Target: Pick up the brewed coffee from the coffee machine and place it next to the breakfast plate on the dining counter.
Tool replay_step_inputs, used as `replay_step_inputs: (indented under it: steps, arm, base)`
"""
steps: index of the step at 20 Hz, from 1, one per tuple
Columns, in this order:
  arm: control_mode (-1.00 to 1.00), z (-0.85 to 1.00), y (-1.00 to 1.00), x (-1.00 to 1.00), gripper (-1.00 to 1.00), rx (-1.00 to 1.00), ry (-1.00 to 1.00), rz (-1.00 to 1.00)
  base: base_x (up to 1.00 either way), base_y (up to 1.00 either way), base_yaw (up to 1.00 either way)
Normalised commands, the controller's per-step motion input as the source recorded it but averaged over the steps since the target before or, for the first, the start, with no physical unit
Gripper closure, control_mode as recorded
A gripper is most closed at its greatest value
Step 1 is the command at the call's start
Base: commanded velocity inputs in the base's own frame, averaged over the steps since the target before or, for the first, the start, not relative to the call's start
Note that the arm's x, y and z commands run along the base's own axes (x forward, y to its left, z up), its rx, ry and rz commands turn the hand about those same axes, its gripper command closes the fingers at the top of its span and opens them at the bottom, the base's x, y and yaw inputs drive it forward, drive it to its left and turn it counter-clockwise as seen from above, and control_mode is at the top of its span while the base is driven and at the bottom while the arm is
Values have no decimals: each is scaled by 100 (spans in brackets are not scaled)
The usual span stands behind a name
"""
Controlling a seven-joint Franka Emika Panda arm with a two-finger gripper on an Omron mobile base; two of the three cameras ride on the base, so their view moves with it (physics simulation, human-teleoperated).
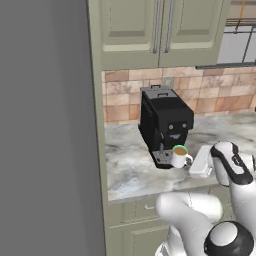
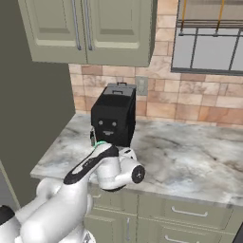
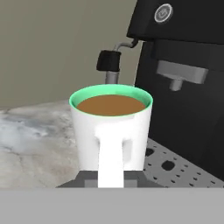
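Note:
The brewed coffee (image 3: 111,127), a white mug with a green rim and brown liquid, is right in front of the hand with its handle towards the camera. My gripper (image 3: 111,179) is shut on that handle, a dark fingertip (image 3: 89,178) pressed against each side. The mug (image 1: 179,156) sits at the front of the drip tray (image 1: 160,159) of the black coffee machine (image 1: 165,120), off from under its spout (image 3: 179,78). In the right base view my arm covers most of the mug; a bit of green rim (image 2: 98,143) shows. The breakfast plate and dining counter are out of view.
The machine (image 2: 114,118) stands on a veined marble counter (image 1: 130,170) against a brick backsplash, under green wall cabinets (image 1: 160,30). A tall grey panel (image 1: 45,125) closes the left side. The counter (image 2: 190,156) runs on to the right below a window.

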Motion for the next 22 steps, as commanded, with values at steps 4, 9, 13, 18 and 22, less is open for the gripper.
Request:
replay_step_inputs:
  steps: [4, 9, 13, 18, 22]
  arm:
    - [-100, 80, -16, -66, 100, -3, -1, 4]
    - [-100, 98, 0, -56, 100, -1, -3, 12]
    - [-100, 99, 11, -52, 100, -3, 0, 16]
    - [-100, 78, -9, -24, 100, 1, 0, 16]
    - [-100, 12, -23, 11, 100, 4, 3, 11]
  base:
    - [0, 0, 0]
    - [0, 0, 0]
    - [0, 0, 0]
    - [0, 0, 0]
    - [0, 0, 0]
